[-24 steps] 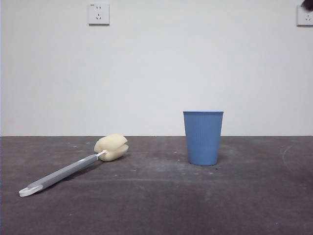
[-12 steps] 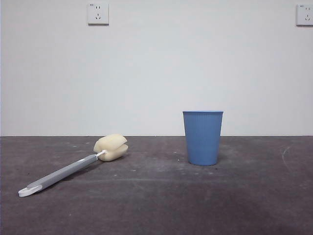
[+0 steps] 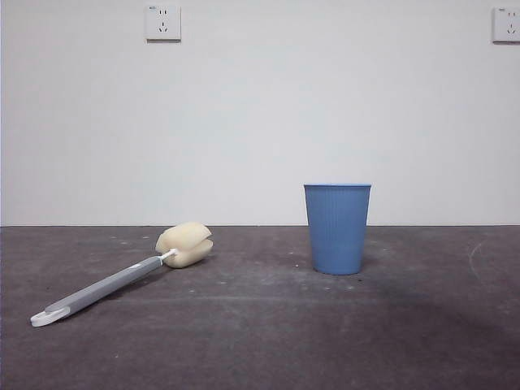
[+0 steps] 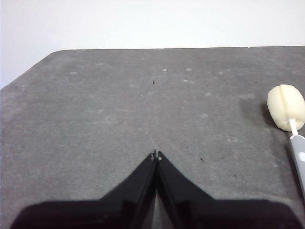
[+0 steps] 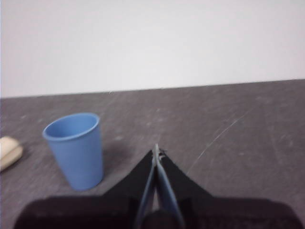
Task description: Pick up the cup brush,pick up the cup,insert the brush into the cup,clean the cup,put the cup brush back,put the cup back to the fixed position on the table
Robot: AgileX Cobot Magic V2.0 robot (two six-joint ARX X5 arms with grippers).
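Presently, operator, you have both task items untouched on the table [image 3: 260,341], and neither arm shows in the front view. Starting at the left: the brush [image 3: 122,279] lies flat, its white looped end nearest the camera and its sponge head angled back toward the middle of the table. Your left gripper [image 4: 156,155] hangs above bare table with its jaws pressed together, holding nothing; its wrist view catches the sponge head and a short run of handle at one edge of the picture, so the brush is near but not under the jaws. Moving right, the cup [image 3: 337,228] stands upright, mouth up, well apart from the brush. Your right gripper [image 5: 156,151] is likewise closed and empty, and its wrist view puts the cup just beside it, off to one side, not between the jaws. As to change: a second ago a dark tip showed at the top right corner of the front view, by the wall socket [image 3: 506,24]; half a second ago it was gone, and it is absent now. Brush and cup have not shifted across the three front pictures. My judgement is that the task is at its very start, with no step done. Both grippers must spread before any pick, and the left must first centre over the handle.
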